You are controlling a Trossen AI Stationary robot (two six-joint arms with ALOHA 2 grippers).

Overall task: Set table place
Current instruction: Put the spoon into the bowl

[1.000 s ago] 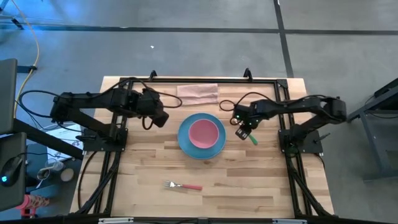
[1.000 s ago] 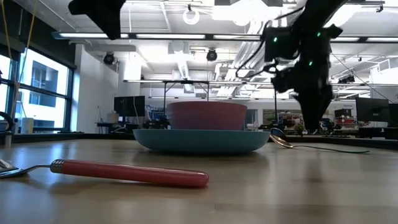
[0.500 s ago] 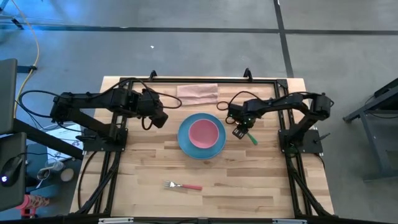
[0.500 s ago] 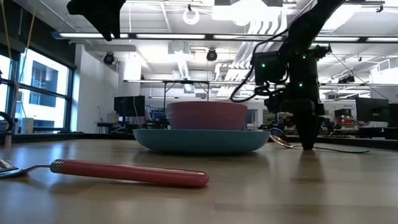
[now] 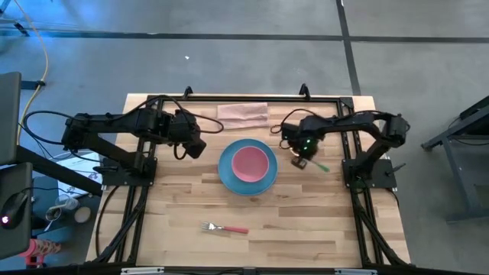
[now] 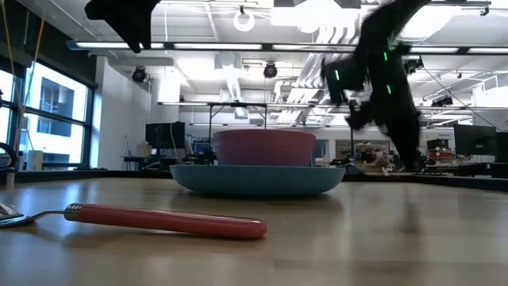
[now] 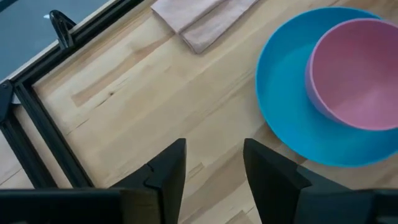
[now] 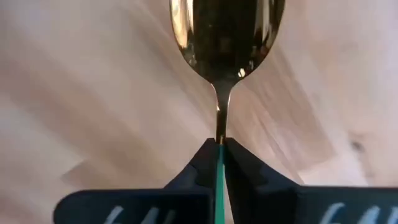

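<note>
My right end effector (image 8: 219, 163) clamped on spoon (image 8: 225, 31) handle; thin grip, spoon may twist or slip beside plate (image 5: 248, 183).

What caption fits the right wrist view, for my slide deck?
Right pincer shut on the spoon, gripping its green handle, above the table.

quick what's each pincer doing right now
Left pincer: open, empty, hovering beside the blue plate.
Right pincer: shut on the spoon, gripping its green handle.
</note>
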